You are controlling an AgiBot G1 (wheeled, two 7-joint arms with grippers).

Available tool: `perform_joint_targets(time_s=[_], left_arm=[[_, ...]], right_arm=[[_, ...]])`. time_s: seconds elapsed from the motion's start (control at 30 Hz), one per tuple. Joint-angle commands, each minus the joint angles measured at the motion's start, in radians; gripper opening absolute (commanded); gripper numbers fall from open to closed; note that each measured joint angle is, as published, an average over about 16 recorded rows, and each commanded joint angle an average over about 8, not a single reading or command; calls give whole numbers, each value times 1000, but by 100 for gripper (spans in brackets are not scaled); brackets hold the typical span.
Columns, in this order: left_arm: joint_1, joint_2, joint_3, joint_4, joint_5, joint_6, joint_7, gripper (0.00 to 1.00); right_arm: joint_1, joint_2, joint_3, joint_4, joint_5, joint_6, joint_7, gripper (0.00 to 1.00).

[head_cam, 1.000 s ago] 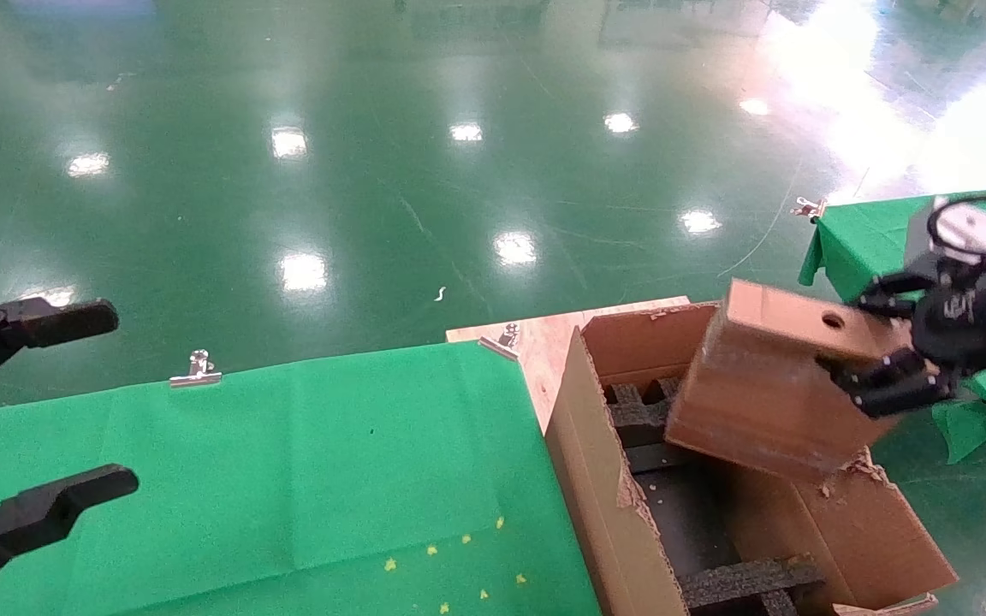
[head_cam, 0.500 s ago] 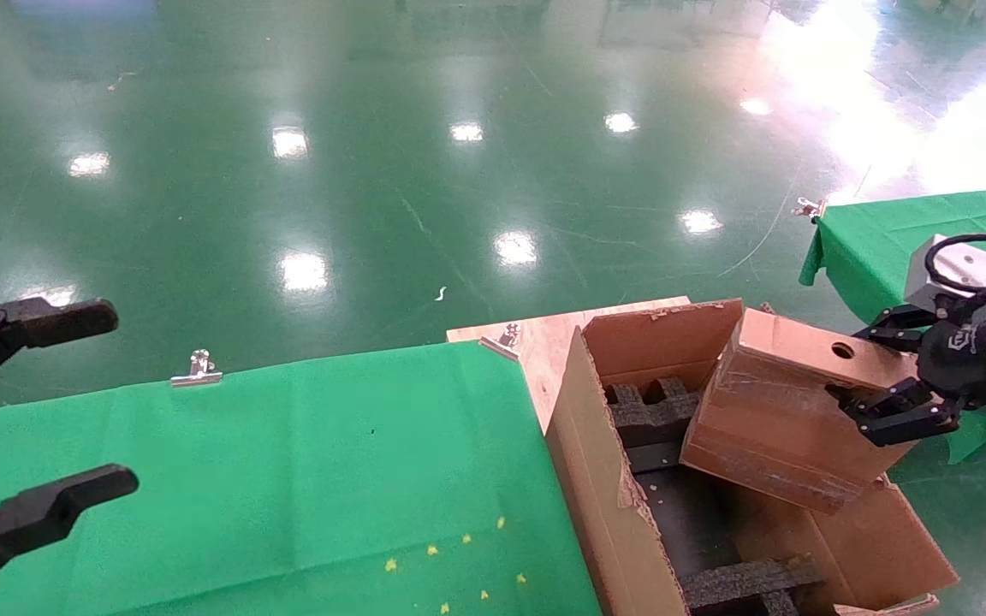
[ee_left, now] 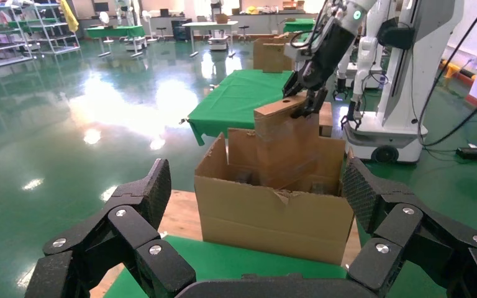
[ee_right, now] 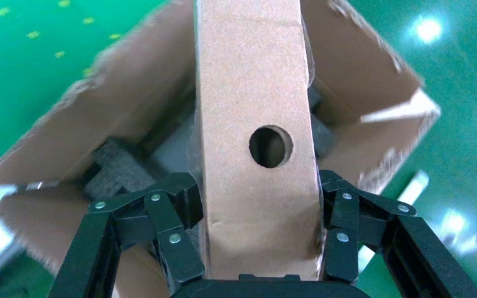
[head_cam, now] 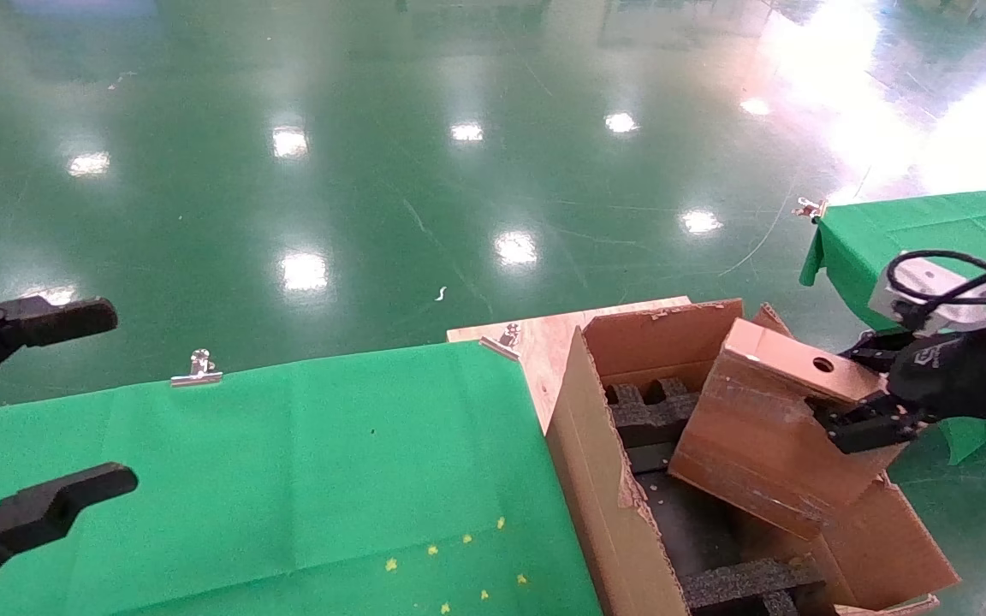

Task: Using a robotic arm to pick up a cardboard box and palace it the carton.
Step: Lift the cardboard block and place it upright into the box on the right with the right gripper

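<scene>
My right gripper [head_cam: 863,395] is shut on the cardboard box [head_cam: 767,432], a flat brown box with a round hole in its narrow top face. The box hangs tilted, its lower end dipping into the open carton [head_cam: 604,513], which holds black foam inserts [head_cam: 741,580]. In the right wrist view the fingers [ee_right: 174,217] clamp both broad sides of the box [ee_right: 254,87] just below the hole. The left wrist view shows the box [ee_left: 286,139] held over the carton [ee_left: 273,214] by the right arm [ee_left: 323,53]. My left gripper [head_cam: 26,415] is open and empty at the far left.
A green cloth [head_cam: 270,479] covers the table left of the carton, fixed with metal clips [head_cam: 195,370]. A bare wooden board corner [head_cam: 544,334] lies behind the carton. A second green-covered table [head_cam: 887,222] stands at the right. The floor is glossy green.
My right gripper has lowered the cardboard box and shifted it slightly left, deeper into the carton. The left gripper has not moved.
</scene>
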Motion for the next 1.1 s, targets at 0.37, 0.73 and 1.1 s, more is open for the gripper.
perform_joint_targets(time_s=[0.37, 0.73, 1.1], left_arm=[[0, 0, 0, 0, 0, 0, 0, 100], [0, 0, 0, 0, 0, 0, 0, 100], [0, 0, 0, 0, 0, 0, 0, 100]], right_arm=[[-135, 84, -89, 232, -124, 315, 477, 0], [-155, 53, -113, 237, -248, 383, 753, 0], [-161, 3, -133, 241, -389, 364, 961, 0]])
